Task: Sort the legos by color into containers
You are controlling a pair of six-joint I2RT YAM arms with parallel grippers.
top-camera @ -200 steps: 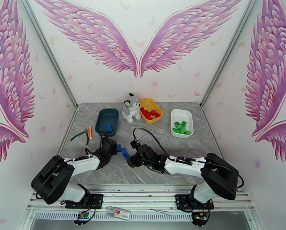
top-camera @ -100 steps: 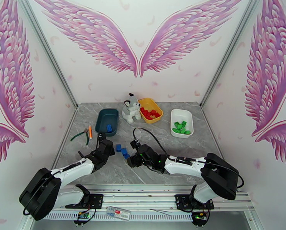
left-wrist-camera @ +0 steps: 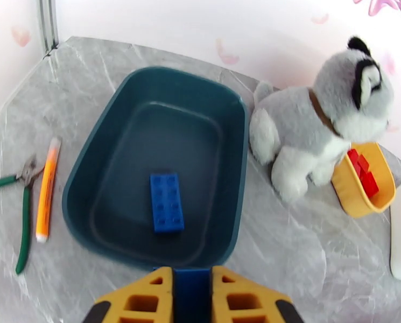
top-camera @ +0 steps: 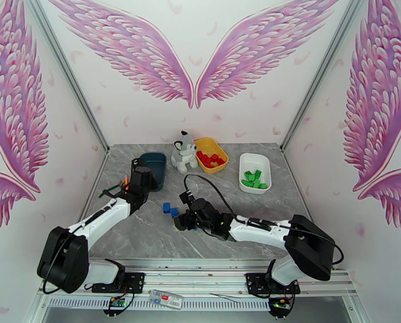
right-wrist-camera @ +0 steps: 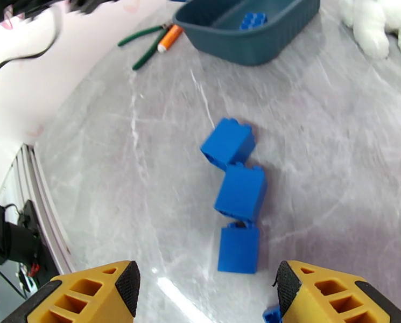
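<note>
My left gripper (top-camera: 141,177) hovers at the near edge of the dark teal tray (top-camera: 158,160), shut on a blue lego (left-wrist-camera: 192,286) between its yellow fingers (left-wrist-camera: 146,297). One long blue lego (left-wrist-camera: 166,202) lies inside that teal tray (left-wrist-camera: 92,173). Three loose blue legos (right-wrist-camera: 241,192) lie in a row on the table, just ahead of my open right gripper (right-wrist-camera: 205,297); from above they sit at mid-table (top-camera: 170,210) left of the right gripper (top-camera: 180,217). The yellow tray (top-camera: 220,151) holds red legos (top-camera: 208,158). The white tray (top-camera: 254,160) holds green legos (top-camera: 254,179).
A plush husky (top-camera: 184,152) stands between the teal and yellow trays. Green pliers (left-wrist-camera: 22,222) and an orange pen (left-wrist-camera: 47,187) lie left of the teal tray. A black cable (top-camera: 211,189) loops over the right arm.
My left arm swung forward and left from the loose blue legos to the teal tray, carrying a blue lego. The right gripper crept slightly left, still open.
</note>
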